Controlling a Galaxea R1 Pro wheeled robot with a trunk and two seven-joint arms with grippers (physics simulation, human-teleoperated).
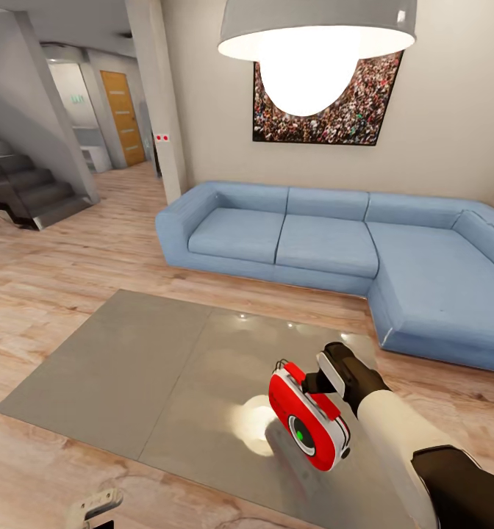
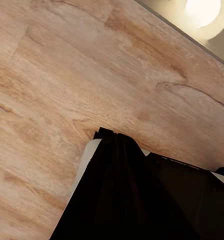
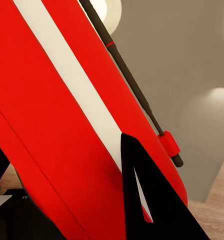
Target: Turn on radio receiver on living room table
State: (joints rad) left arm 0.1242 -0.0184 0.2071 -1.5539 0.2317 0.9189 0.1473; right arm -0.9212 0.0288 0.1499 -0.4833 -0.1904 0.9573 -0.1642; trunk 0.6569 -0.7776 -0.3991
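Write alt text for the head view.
The right gripper holds a red radio, tilted, above a glossy grey table. A blue sofa stands behind, under a crowd photo and a lit lamp.

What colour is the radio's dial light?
Green, on the radio receiver; the head view shows it best.

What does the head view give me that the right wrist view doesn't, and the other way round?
Head view alone: the blue L-shaped sofa, the crowd photo on the beige wall, the grey pendant lamp, the staircase, and the green-lit round dial.

Right wrist view alone: a close look at the thin dark antenna with its red end clip, and a dark finger against the radio's side.

Both: the small red radio with white sides, tilted, and the glossy grey-brown table top.
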